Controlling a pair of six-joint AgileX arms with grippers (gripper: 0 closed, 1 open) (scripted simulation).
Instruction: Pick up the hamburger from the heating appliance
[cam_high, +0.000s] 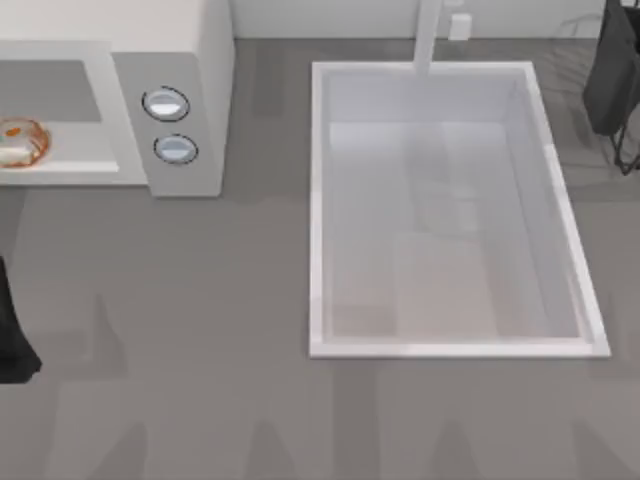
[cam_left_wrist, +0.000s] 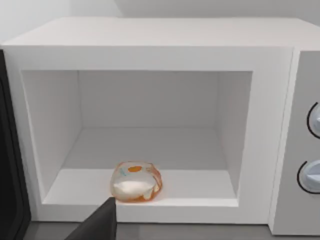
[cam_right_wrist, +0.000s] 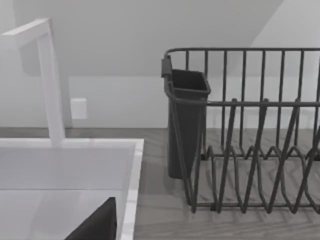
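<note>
One dark fingertip (cam_left_wrist: 100, 222) of left gripper well short of hamburger (cam_left_wrist: 135, 181), no contact; grip state cannot tell. Hamburger sits at front edge of heating appliance (cam_left_wrist: 150, 55) cavity floor. Sink (cam_high: 320, 200) well right of appliance.

A: Logging body appearance. The matte black, angular left arm (cam_high: 12, 335) is showing at the top view's left edge as a dark slab with no visible markings, cables or screws.

B: Confirming. The left gripper (cam_left_wrist: 100, 225) is appearing in its wrist view as a flat charcoal wedge tapering to a point. The right gripper (cam_right_wrist: 97, 224) is looking identical, same charcoal wedge.
</note>
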